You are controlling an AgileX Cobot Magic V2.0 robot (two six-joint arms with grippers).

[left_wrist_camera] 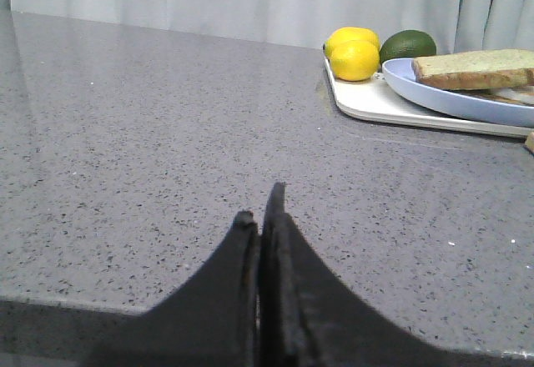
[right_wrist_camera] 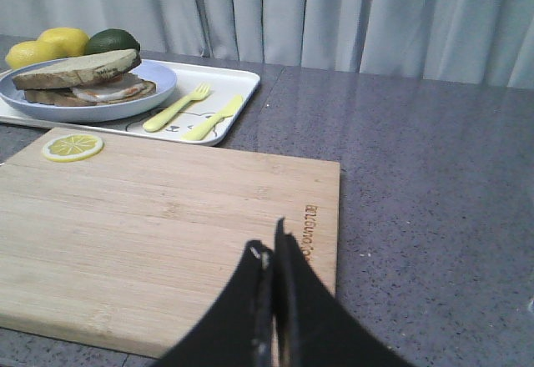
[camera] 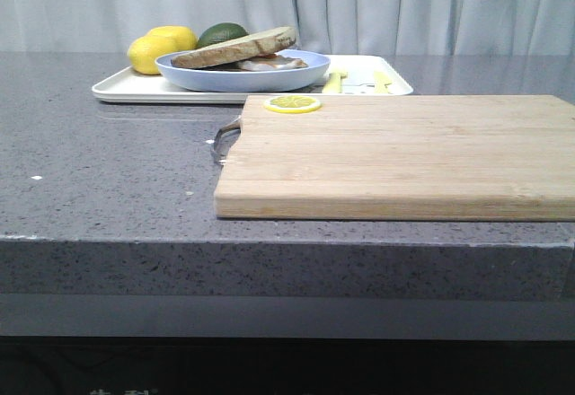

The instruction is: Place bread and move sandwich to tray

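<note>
The sandwich sits on a round light-blue plate [camera: 243,74], and the plate rests on the white tray [camera: 121,86] at the back left. The top bread slice [camera: 235,48] lies tilted over the filling [camera: 269,63] and the lower slice. The sandwich also shows in the right wrist view [right_wrist_camera: 79,75] and in the left wrist view [left_wrist_camera: 476,68]. My left gripper [left_wrist_camera: 261,208] is shut and empty, low over the bare counter, well short of the tray [left_wrist_camera: 367,100]. My right gripper [right_wrist_camera: 269,246] is shut and empty over the near right part of the wooden cutting board [right_wrist_camera: 167,225].
Two lemons [camera: 162,47] and an avocado [camera: 222,33] lie on the tray behind the plate. A yellow fork [right_wrist_camera: 175,107] and knife [right_wrist_camera: 213,117] lie on the tray's right part. A lemon slice [camera: 292,103] lies on the board's far left corner. Curtains hang behind.
</note>
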